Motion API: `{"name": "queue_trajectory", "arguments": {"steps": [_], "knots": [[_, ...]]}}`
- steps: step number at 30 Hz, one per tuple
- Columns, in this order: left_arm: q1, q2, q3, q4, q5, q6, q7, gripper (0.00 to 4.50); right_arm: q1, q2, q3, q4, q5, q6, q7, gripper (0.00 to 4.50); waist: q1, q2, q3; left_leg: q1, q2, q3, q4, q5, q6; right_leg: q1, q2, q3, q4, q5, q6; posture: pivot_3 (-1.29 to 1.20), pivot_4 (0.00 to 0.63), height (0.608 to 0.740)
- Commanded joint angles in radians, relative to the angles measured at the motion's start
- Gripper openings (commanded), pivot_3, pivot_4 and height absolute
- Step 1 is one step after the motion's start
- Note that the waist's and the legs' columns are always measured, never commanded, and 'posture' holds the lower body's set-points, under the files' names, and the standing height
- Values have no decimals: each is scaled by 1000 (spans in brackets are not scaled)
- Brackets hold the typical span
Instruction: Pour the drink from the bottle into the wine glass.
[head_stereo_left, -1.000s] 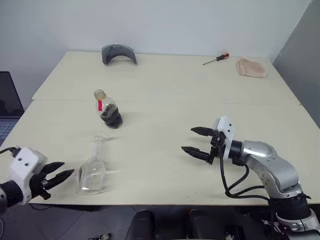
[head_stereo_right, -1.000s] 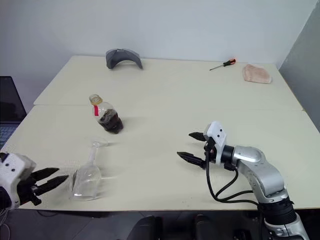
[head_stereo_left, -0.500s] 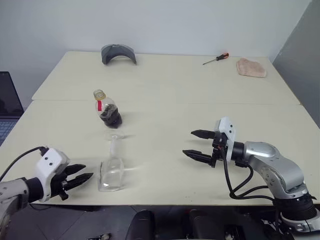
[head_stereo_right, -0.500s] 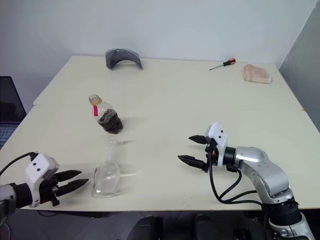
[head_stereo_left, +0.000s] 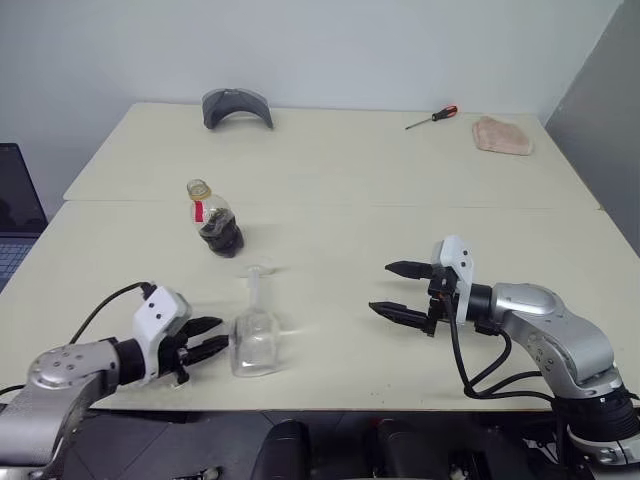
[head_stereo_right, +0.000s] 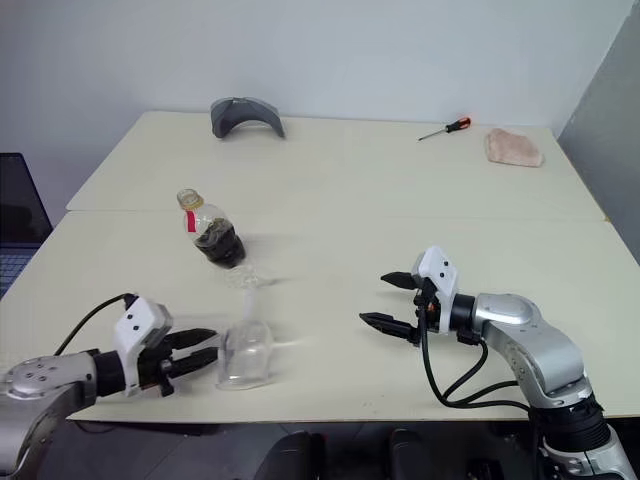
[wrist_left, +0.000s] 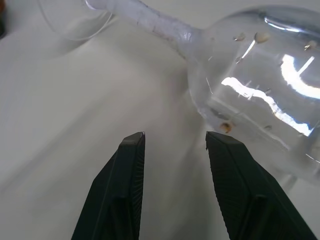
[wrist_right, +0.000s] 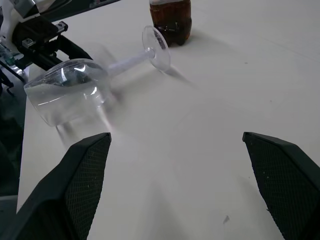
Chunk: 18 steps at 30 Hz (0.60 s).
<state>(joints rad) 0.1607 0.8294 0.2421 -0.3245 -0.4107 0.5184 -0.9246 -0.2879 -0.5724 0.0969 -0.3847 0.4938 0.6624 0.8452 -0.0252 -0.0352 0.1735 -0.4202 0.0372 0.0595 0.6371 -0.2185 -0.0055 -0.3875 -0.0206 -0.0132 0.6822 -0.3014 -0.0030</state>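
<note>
While the wine glass (head_stereo_left: 254, 335) lies on its side near the table's (head_stereo_left: 330, 160) front edge, the left gripper (head_stereo_left: 212, 339) reaches low beside its bowl, fingers slightly parted; the right gripper (head_stereo_left: 398, 291) hovers spread wide, well right.

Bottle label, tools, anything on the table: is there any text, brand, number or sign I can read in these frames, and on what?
None can be read.
bottle: its red label strip shows colour, but any print is too small to read.
screwdriver: no marking legible.
wine glass, grey curved object, cloth: no text visible.
White housings of the left gripper and right gripper: no lettering seen.
</note>
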Motion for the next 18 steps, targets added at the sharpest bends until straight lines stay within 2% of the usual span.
{"name": "queue_trajectory", "arguments": {"steps": [1,9,18], "knots": [[-24,-4,-21,-38,-8,3,6,2021,-6,-15,-17,-22,5,-21,8,4500,0,0,0,0,0,0,0,0,0,0,0,0,0,0,0,0,150,740],[-22,5,-42,-60,-16,5,-10,2021,6,-87,-4,-72,38,25,60,4500,-1,0,0,0,0,0,0,0,0,0,0,0,0,0,0,0,150,740],[-64,-12,-67,-41,-9,-3,0,2021,28,-162,67,-91,-30,-11,110,4500,1,0,0,0,0,0,1,0,0,0,1,0,0,0,1,0,150,740]]}}
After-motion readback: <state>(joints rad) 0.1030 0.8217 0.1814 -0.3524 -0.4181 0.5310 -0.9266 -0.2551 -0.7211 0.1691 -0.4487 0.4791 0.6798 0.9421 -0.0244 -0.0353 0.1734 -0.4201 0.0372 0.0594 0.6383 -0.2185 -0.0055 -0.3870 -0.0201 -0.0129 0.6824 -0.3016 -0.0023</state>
